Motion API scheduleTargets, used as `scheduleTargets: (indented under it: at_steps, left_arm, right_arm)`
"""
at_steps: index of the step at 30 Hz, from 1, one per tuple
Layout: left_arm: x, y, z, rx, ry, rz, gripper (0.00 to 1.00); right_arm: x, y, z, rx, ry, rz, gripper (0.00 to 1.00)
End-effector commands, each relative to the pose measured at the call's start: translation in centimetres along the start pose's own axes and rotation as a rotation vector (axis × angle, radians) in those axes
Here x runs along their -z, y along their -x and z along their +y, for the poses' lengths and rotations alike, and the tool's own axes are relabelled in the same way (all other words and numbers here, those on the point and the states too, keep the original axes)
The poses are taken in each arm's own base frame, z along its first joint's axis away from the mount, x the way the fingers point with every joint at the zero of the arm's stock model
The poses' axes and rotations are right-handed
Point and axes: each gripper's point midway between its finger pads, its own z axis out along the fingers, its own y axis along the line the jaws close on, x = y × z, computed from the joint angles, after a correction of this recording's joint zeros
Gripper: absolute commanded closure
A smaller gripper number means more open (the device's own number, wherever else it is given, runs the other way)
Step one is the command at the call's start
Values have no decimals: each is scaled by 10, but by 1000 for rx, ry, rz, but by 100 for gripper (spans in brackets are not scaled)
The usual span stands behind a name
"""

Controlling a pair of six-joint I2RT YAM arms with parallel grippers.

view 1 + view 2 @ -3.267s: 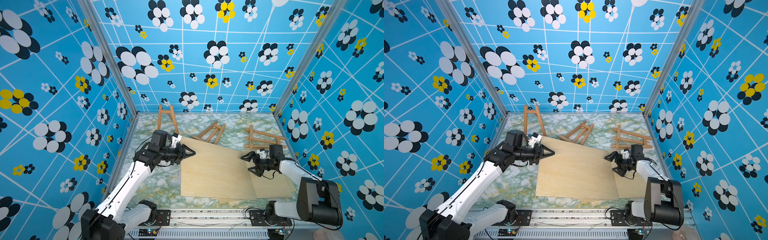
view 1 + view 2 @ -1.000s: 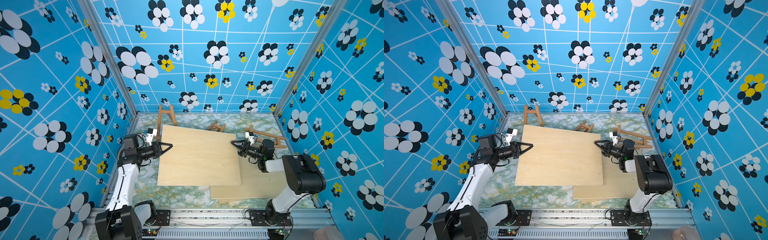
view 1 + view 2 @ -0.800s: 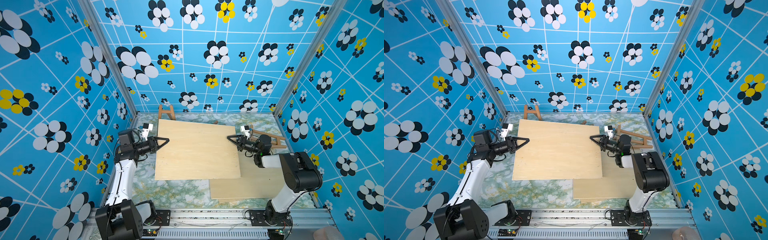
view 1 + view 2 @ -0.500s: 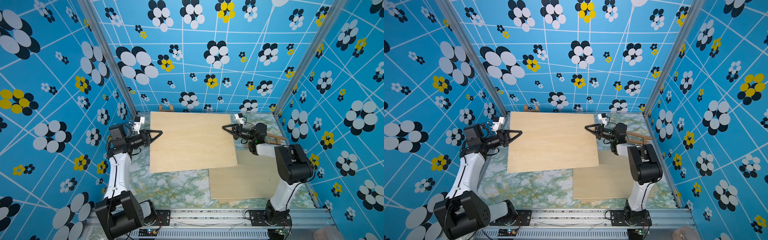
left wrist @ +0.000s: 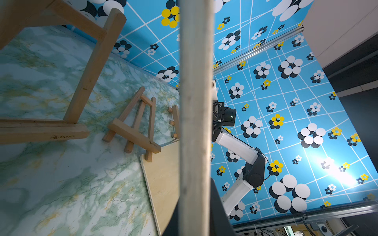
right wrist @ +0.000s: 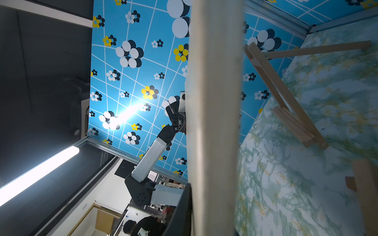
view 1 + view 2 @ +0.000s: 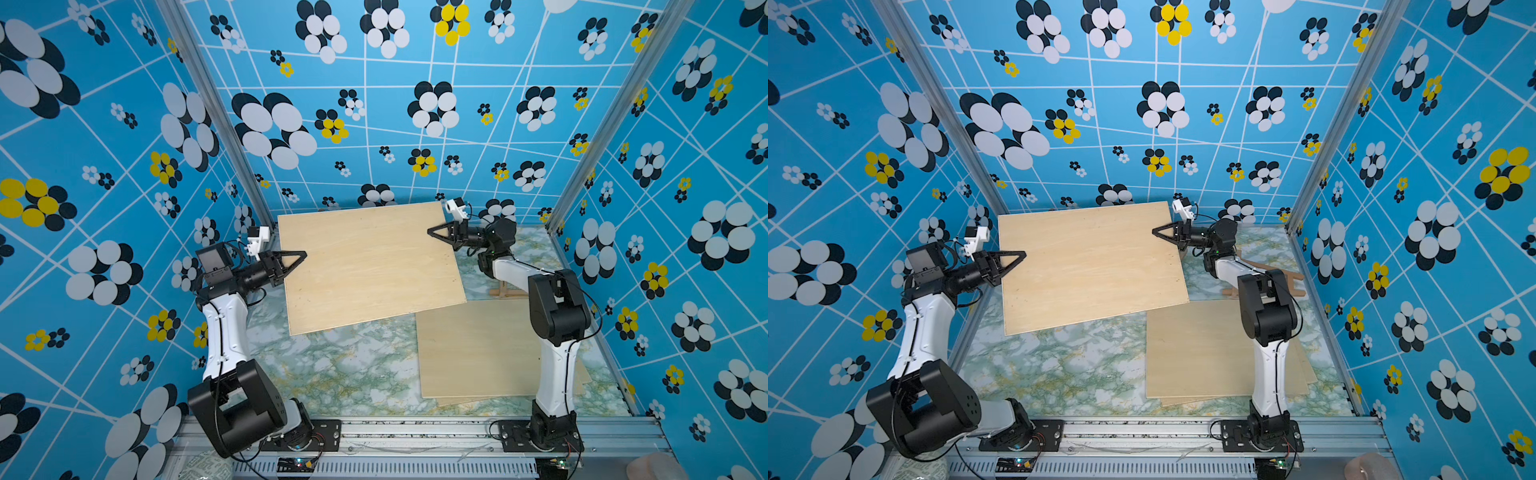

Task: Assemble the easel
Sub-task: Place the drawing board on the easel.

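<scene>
My left tool (image 7: 301, 254) and right tool (image 7: 432, 233) each clamp opposite edges of the board (image 7: 370, 266), holding it tilted above the table (image 7: 340, 365). A small easel (image 5: 133, 134) lies flat on the table below.

Left arm (image 7: 222, 328), right arm (image 7: 557, 365) raised, jaws clamped

Overhead, blue flowered enclosure | left gripper (image 7: 1018, 255) and right gripper (image 7: 1158, 232) clamp opposite edges of a plywood board (image 7: 1092, 266), held tilted above the marbled tabletop (image 7: 1067, 370) | stacked boards (image 7: 1200, 353) lie flat beside the right arm | wooden easel frame (image 7: 1292, 277) lies beyond them, partly hidden by that arm
</scene>
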Motion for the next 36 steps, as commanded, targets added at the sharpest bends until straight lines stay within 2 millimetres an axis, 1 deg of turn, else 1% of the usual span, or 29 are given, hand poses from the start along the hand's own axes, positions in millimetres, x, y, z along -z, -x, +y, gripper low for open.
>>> scheduleTargets:
  at_steps: [1, 3, 4, 8, 9, 10, 12, 14, 16, 18, 19, 20, 21, 26, 29, 33, 36]
  left_arm:
    - [-5, 28, 27, -304, 182, -67, 100]
    - [-3, 35, 24, -360, 176, -78, 100]
    - [-1, 41, 25, -375, 180, -87, 100]
    - [5, 61, 31, -372, 187, -111, 99]
    - [5, 65, 33, -375, 189, -115, 96]
    - [5, 69, 37, -373, 190, -119, 96]
    - [4, 75, 43, -370, 187, -126, 93]
    - [4, 82, 50, -369, 192, -140, 89]
    - [4, 86, 56, -363, 195, -145, 87]
    - [3, 90, 63, -341, 202, -148, 87]
    - [3, 92, 67, -335, 206, -153, 85]
    - [4, 95, 70, -342, 214, -166, 80]
    - [3, 98, 71, -346, 215, -177, 77]
    - [0, 119, 71, -383, 189, -221, 76]
    - [-5, 131, 69, -424, 163, -222, 76]
    - [-8, 144, 76, -455, 146, -223, 76]
    - [-12, 153, 83, -468, 122, -224, 76]
  right_arm:
    - [-46, -25, 69, 270, 116, 189, 100]
    - [-52, -25, 70, 307, 126, 219, 100]
    - [-55, -24, 64, 313, 128, 227, 100]
    - [-63, -15, 59, 357, 147, 217, 100]
    - [-65, -14, 57, 358, 150, 218, 100]
    - [-68, -14, 55, 374, 155, 223, 100]
    - [-75, -20, 56, 435, 169, 256, 100]
    - [-79, -14, 61, 475, 190, 209, 100]
    - [-80, -8, 63, 520, 201, 159, 100]
    - [-81, -2, 61, 533, 197, 117, 100]
    - [-83, -1, 61, 546, 197, 107, 100]
    - [-85, -1, 58, 553, 194, 102, 100]
    - [-87, -1, 57, 560, 193, 97, 100]
    - [-91, 9, 55, 627, 193, 43, 100]
    - [-94, 15, 55, 655, 205, 39, 100]
    - [-98, 23, 56, 684, 221, 37, 100]
    - [-100, 27, 49, 702, 222, 38, 100]
